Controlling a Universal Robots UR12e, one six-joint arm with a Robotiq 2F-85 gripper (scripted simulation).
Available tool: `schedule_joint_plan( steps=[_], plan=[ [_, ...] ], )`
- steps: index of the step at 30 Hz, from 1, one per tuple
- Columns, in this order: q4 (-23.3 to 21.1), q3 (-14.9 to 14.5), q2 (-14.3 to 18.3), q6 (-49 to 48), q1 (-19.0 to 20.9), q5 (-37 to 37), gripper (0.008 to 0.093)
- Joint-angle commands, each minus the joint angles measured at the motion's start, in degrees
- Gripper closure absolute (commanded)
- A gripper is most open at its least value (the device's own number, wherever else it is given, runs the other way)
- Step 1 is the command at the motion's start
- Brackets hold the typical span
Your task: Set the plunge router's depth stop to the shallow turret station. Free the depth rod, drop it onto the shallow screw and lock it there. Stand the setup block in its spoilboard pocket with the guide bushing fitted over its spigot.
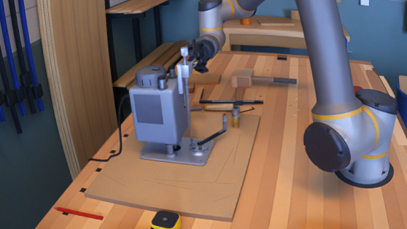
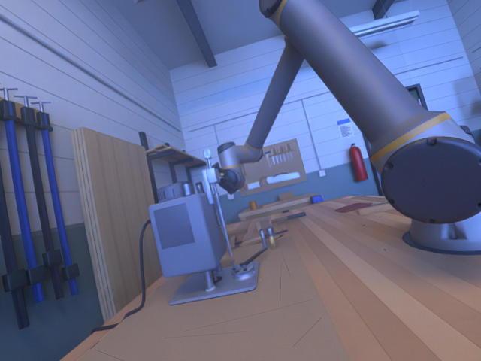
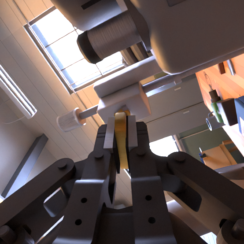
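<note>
A yellow lock lever (image 3: 120, 134) sticks out of the depth-rod clamp block (image 3: 123, 103) high on the router's side. My gripper (image 3: 120, 133) is closed on this lever, with a finger on each flat side of it. The grey plunge router (image 1: 157, 105) stands on the spoilboard. The thin depth rod (image 1: 186, 91) runs from its knurled top (image 3: 68, 120) down through the clamp to the turret (image 1: 197, 147) on the router base. A dark turret lever (image 1: 213, 136) points out from the turret. The setup block and brass bushing (image 1: 236, 116) stand at the spoilboard's far edge.
A wooden mallet (image 1: 251, 79) lies on the bench behind the spoilboard (image 1: 182, 171). A chisel and a dark bar (image 1: 230, 102) lie near it. A yellow tape measure (image 1: 166, 220) and a red pencil (image 1: 78, 213) sit by the front edge. My arm's base (image 1: 364, 156) is on the right.
</note>
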Motion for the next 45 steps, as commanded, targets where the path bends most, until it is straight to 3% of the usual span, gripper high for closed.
schedule_joint_plan(
  steps=[1,26,45],
  plan=[
    [0.0,0.0,0.0,-2.0,0.0,0.0,0.0934],
    [0.0,0.0,0.0,-56.0,0.0,0.0,0.0934],
    [0.0,0.0,0.0,-82.1,0.0,0.0,0.0934]
  ],
)
